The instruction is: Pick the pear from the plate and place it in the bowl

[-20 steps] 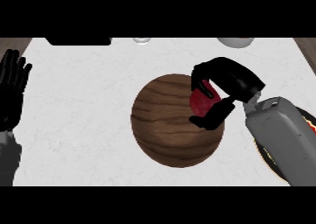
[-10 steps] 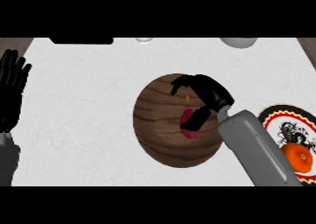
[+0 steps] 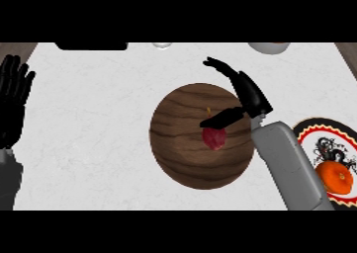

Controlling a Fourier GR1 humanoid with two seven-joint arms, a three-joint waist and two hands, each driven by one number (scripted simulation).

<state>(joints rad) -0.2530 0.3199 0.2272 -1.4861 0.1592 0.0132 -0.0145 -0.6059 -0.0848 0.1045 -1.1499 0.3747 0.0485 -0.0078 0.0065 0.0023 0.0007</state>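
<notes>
Inside the wooden bowl [image 3: 199, 163] lay the red pear [image 3: 214, 138], just beneath the right hand [image 3: 243, 96] with fingers spread apart and clamped on nothing; risked, judging so, nudging the fruit with the thumb on withdrawal.

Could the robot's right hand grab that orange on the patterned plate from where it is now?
Probably yes. The orange lies uncovered on the plate, beside the right forearm. The right hand hangs open over the wooden bowl, where the pear lies, so it would have to pull back first.
</notes>
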